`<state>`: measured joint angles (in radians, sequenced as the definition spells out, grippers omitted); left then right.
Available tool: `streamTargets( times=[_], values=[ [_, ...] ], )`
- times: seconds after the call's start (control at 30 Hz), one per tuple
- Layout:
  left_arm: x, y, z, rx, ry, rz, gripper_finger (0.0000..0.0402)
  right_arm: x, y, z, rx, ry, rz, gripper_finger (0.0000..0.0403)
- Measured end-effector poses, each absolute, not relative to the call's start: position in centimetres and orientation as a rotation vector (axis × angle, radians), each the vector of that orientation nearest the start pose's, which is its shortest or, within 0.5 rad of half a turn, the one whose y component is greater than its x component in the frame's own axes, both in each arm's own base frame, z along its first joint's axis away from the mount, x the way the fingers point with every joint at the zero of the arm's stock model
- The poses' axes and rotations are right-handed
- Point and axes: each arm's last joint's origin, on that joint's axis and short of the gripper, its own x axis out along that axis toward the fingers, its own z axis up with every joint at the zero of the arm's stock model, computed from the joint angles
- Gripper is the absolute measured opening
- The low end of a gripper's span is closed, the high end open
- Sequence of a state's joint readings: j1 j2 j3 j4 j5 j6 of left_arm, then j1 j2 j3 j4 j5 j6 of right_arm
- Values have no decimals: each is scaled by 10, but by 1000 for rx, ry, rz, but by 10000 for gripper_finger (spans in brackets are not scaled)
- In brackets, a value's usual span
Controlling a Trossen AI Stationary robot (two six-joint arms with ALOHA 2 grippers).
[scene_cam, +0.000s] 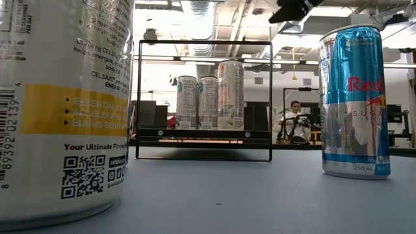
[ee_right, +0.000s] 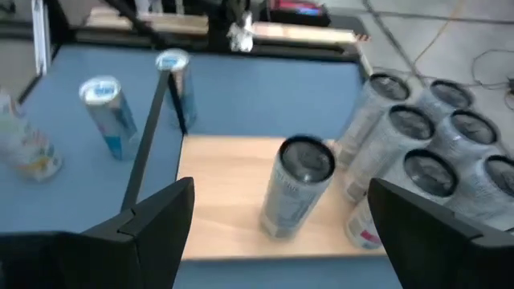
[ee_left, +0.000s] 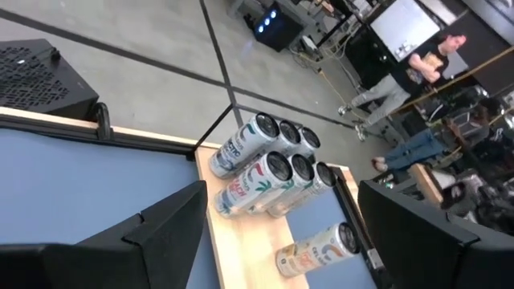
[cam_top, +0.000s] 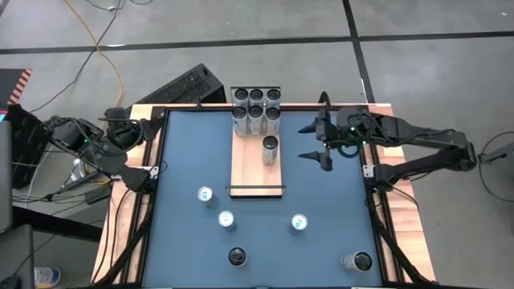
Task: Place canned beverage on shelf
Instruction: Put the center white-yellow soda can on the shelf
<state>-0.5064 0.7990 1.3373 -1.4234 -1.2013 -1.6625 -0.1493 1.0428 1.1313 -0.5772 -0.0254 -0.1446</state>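
High view: the shelf [cam_top: 257, 164], a light-wood board with black end rails, lies at the desk's far edge, carrying six cans [cam_top: 256, 110] plus a lone can [cam_top: 270, 149]. Right gripper [cam_top: 315, 142] hangs wide beside it (left gripper [cam_top: 148, 144] wide too). Up close: Red Bull can [scene_cam: 355, 101], Celsius can [scene_cam: 62, 104].

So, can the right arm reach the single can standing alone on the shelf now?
Probably yes. The right gripper is open beside the shelf, the single can stands apart from the six-can cluster, and nothing lies between.
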Motion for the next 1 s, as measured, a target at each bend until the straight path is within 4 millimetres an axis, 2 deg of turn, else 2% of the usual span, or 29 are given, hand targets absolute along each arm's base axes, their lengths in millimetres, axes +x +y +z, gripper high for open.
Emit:
streamTargets(
  times=[0.23,0.3,0.4,0.5,0.57,0.67,0.87,1.0],
  values=[
    [69,-8,409,-865,-33,871,309,207,-39,367,-48,469,-141,356],
    [69,-8,408,-872,-14,862,309,211,-42,359,-38,436,-153,356],
    [70,-9,408,-869,16,851,309,212,-49,335,-15,405,-153,356],
    [70,-10,407,-831,69,832,309,212,-55,318,68,286,-152,356],
    [70,-10,407,-786,102,819,309,212,-58,312,130,209,-149,356],
    [68,-9,409,-738,135,778,309,213,-58,314,151,162,-145,356],
    [61,-6,418,-700,109,693,309,211,-59,313,152,227,-183,356],
    [56,-2,419,-703,100,682,309,209,-60,306,142,304,-244,356]
  ],
)
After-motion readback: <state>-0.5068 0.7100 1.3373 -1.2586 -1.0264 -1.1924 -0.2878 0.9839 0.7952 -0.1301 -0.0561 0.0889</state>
